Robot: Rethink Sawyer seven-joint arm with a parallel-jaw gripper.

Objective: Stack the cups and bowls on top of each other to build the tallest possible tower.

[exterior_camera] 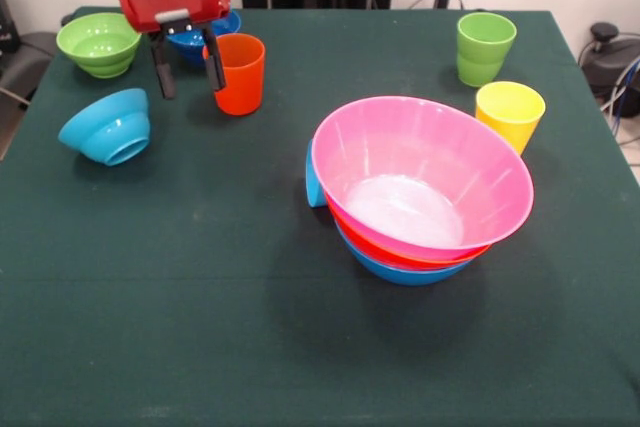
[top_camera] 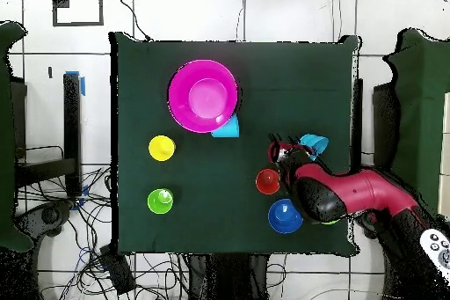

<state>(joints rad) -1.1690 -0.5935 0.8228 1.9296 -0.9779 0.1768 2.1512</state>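
Front view: gripper point(exterior_camera: 188, 69) fingers apart, hanging just beside orange cup point(exterior_camera: 239, 73) | cup upright at far side of surface point(exterior_camera: 200, 327), away from tower point(exterior_camera: 420, 187) | light, stiff, glossy-slippery; probably best pinched across rim wall.

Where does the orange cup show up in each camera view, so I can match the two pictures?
Front view: the orange cup stands upright at upper left, just right of the gripper.
Overhead view: the orange cup sits right of centre, just left of the gripper end of the arm.
Shared landmark: the pink bowl topping the nested pile; the cup stands apart from it in both views.
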